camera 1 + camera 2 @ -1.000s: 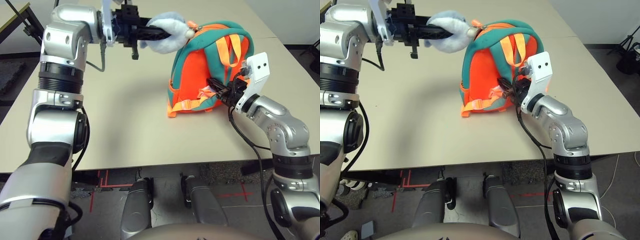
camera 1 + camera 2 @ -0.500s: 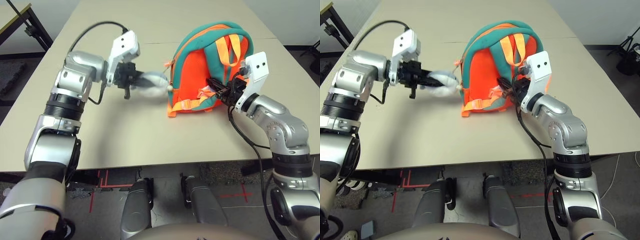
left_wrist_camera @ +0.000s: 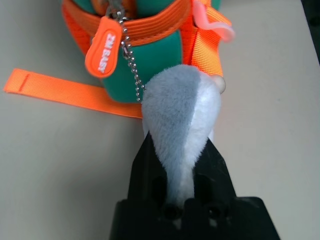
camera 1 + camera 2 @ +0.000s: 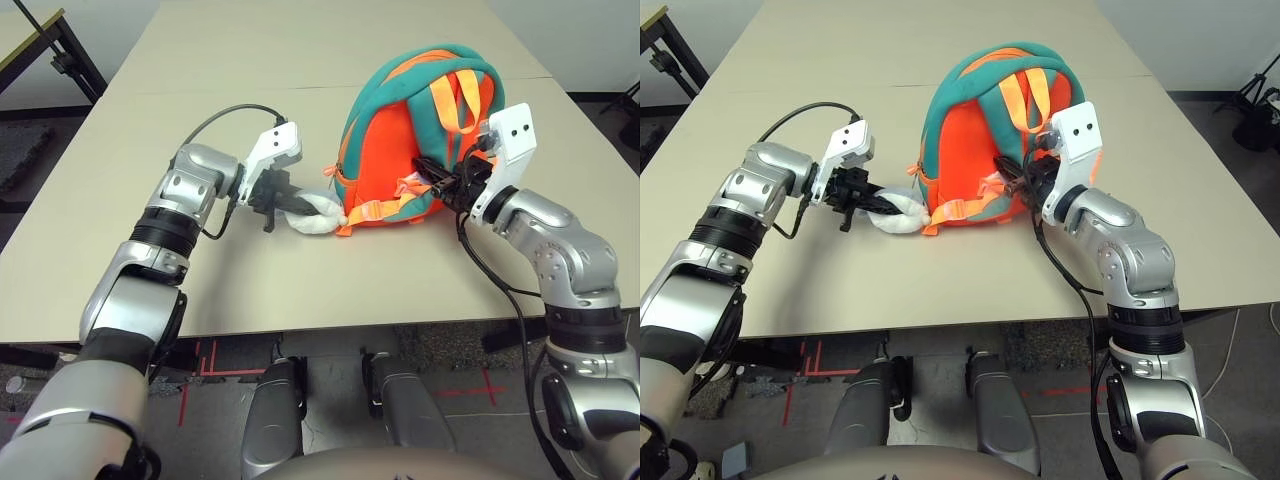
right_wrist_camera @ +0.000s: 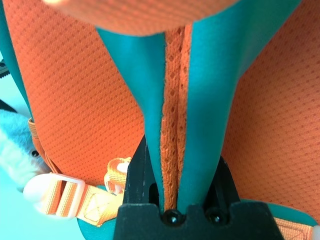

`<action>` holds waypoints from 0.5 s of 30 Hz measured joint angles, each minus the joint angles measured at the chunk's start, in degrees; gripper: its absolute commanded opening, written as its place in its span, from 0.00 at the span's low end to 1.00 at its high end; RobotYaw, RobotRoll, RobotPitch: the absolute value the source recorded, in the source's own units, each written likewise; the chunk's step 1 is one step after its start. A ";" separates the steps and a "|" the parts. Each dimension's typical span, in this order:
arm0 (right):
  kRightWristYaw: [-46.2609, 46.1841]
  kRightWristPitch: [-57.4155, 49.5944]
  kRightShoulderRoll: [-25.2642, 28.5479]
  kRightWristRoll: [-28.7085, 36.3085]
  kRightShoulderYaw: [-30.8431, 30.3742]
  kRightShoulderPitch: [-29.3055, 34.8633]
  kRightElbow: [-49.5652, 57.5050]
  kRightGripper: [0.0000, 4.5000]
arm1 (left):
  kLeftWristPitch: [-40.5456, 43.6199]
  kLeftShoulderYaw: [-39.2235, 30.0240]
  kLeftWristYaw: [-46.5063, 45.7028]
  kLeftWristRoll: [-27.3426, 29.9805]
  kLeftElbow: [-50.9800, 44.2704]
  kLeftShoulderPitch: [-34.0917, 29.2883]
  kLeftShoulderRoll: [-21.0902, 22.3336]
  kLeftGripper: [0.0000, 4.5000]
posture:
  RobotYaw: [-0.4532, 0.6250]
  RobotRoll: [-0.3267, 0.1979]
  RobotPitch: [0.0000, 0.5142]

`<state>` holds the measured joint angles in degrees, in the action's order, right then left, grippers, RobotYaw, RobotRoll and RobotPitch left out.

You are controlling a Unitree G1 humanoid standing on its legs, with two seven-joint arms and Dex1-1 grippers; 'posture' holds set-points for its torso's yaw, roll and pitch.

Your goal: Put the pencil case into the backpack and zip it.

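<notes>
Left gripper (image 4: pixel 300 209) lowered to the table (image 4: pixel 250 280) with the plush charm (image 3: pixel 182 112) clamped, backpack (image 4: pixel 400 140) upright mid-table, right gripper (image 5: pixel 172 192) pinching its strap (image 5: pixel 172 115).

- Silver forearms (image 4: pixel 190 195) with black ribbed joint rings.
- White camera blocks (image 4: pixel 508 135) at the wrists.
- Black cables (image 4: pixel 490 275) looping along both arms.
- Black two-finger grippers (image 3: pixel 175 165).

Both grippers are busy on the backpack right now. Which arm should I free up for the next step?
Left, probably. The left gripper pinches only the plush charm, lying on the table beside the backpack. The right gripper clamps a teal strap, steadying the upright bag.
</notes>
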<state>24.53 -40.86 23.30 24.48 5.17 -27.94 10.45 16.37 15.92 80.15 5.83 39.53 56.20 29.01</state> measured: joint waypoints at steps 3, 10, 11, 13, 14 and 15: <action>0.15 -1.56 0.55 0.43 0.15 -0.61 0.19 0.32 | 2.73 -2.20 -0.19 0.99 -0.30 0.80 0.16 0.54 | 0.31 0.62 0.30; 3.57 -8.59 3.95 5.53 1.81 -2.42 0.38 0.89 | 8.32 -5.18 0.81 3.29 -5.86 1.25 2.25 1.00 | 0.31 0.62 0.30; 4.37 -9.75 4.88 6.50 2.26 -2.61 0.43 0.99 | 8.97 -5.33 0.96 3.43 -6.77 1.21 2.72 1.00 | 0.31 0.62 0.30; 5.81 -11.85 7.11 8.29 2.99 -2.88 0.47 0.99 | 9.99 -5.86 1.09 3.74 -8.34 1.13 3.76 1.00 | 0.31 0.62 0.30; 6.54 -12.92 8.22 9.01 3.50 -2.95 0.47 0.99 | 10.47 -5.94 1.09 3.90 -9.41 0.93 4.23 1.00 | 0.31 0.62 0.30; 7.41 -14.09 9.58 10.00 4.24 -2.96 0.47 0.99 | 10.98 -5.95 1.15 4.23 -10.47 0.60 4.70 1.00 | 0.31 0.62 0.30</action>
<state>31.94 -54.95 32.88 34.48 9.41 -30.90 10.92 27.34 9.97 81.31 10.06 29.07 56.80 33.71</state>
